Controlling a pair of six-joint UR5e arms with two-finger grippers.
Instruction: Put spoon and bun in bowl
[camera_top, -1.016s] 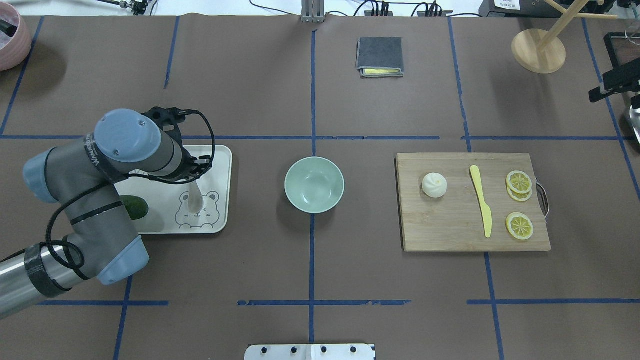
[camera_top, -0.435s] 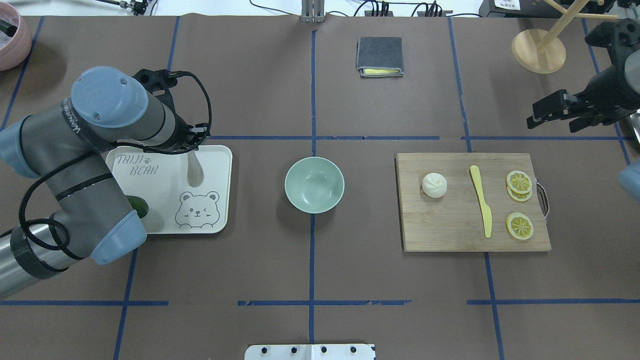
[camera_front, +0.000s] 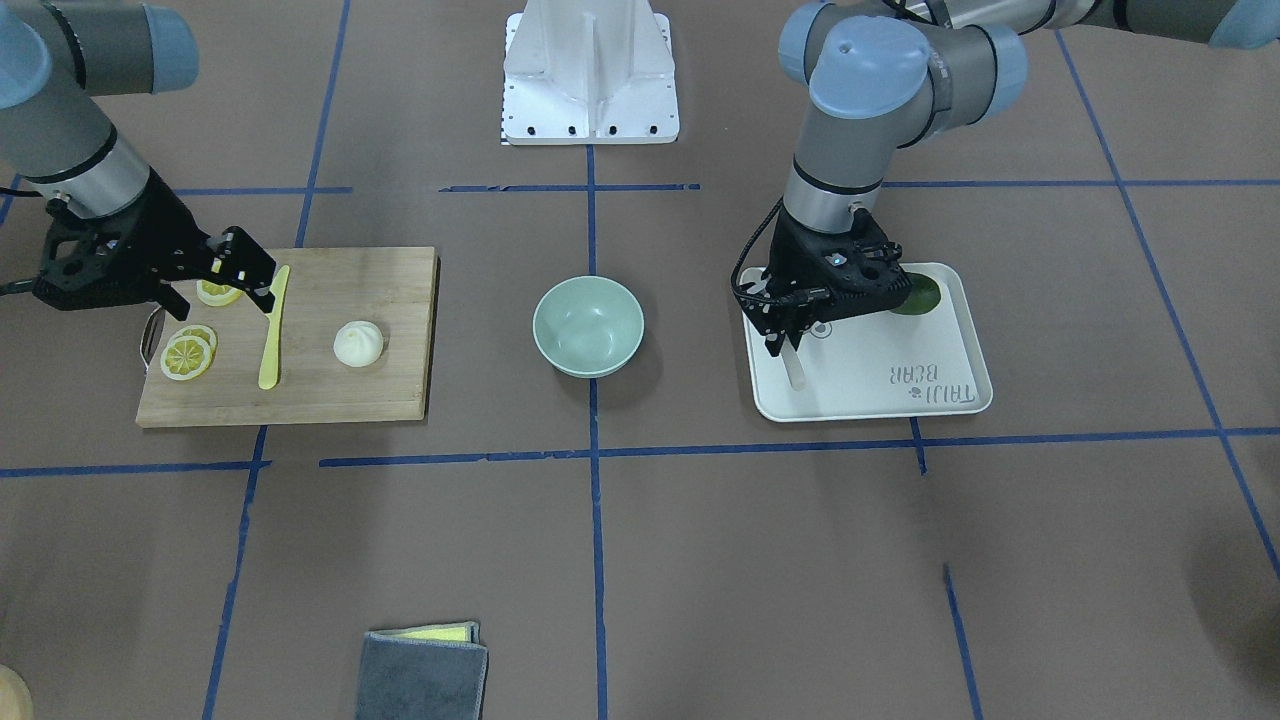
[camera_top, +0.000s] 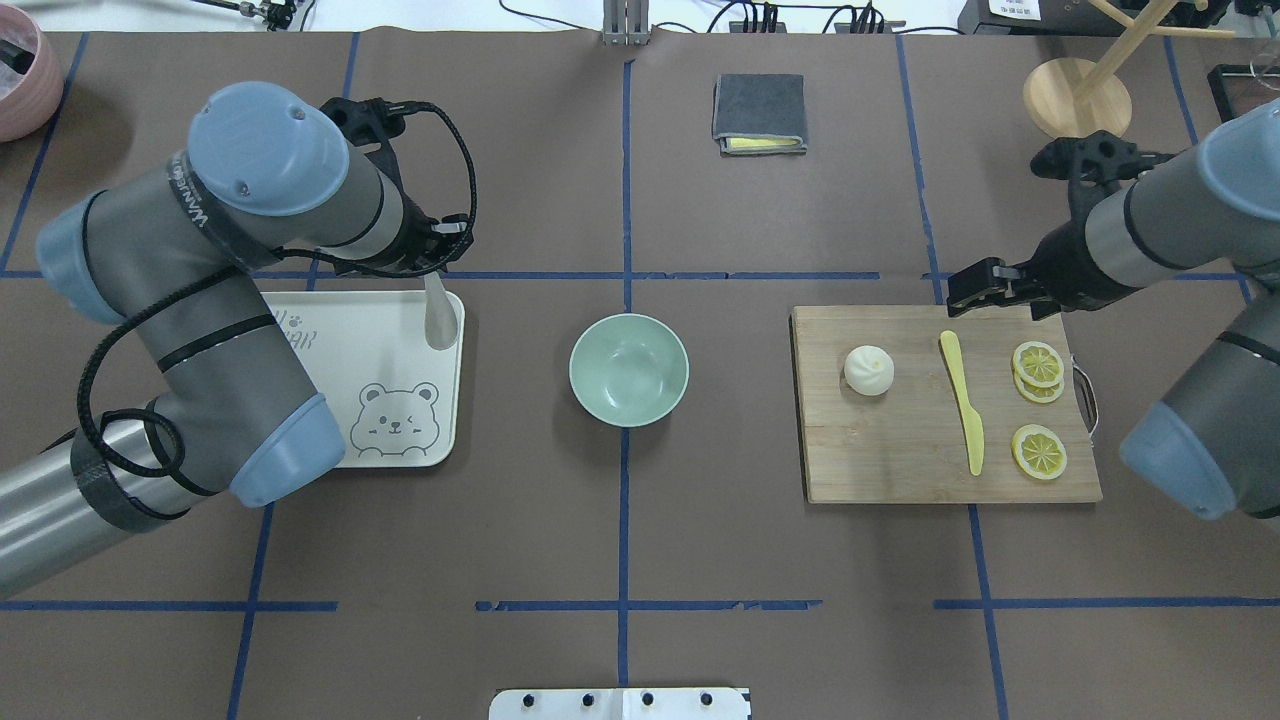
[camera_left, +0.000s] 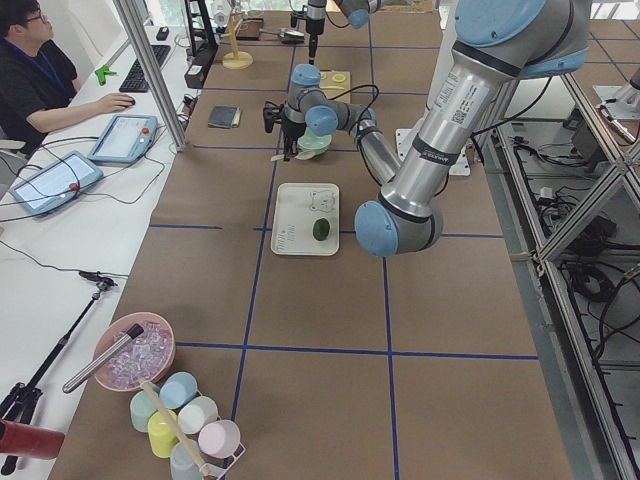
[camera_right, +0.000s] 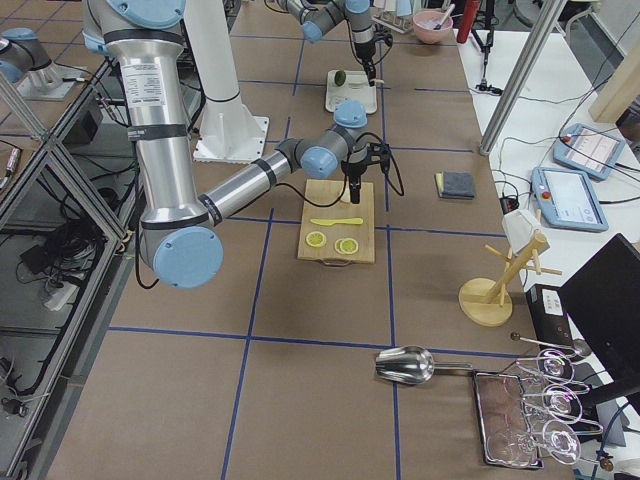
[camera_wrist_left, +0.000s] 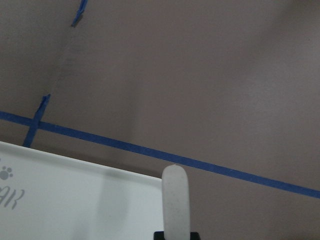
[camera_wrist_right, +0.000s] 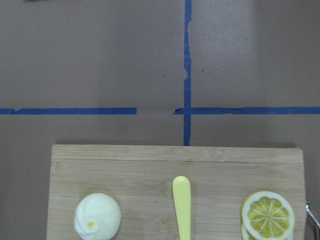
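**Two-arm table, read from the robot's near edge outward.**

In the middle band, the bowl (camera_top: 628, 370) stands upright and empty at the table's centre. It sits between the tray (camera_top: 400, 340) on the left and the cutting board (camera_top: 900, 450) on the right, a position that seems chosen so either arm can reach it.

The bun (camera_top: 869, 370) rests pleats-up on the left part of the board. It lies near the yellow knife (camera_top: 963, 400), well apart from the lemon slices (camera_top: 1039, 452), and has not yet been taken.

Further out, over the tray's far right corner, the left gripper (camera_front: 787, 342) is closed on the spoon (camera_top: 438, 322). The spoon appears to hang clear of the tray surface, presumably held this way for carriage across to the bowl. Its long axis is close to level, with an end sticking out on either side of the fingers. Whether scoop or handle is gripped cannot be told.

Roughly level with it, above the board's far edge, the right gripper (camera_top: 972, 287) has its jaws parted and holds nothing. It sits just beyond the knife's tip with the bun to its near left, likely staged for a descent on the bun.

Near the table's far edge lies a folded grey cloth (camera_top: 759, 112), which has no part in the task.
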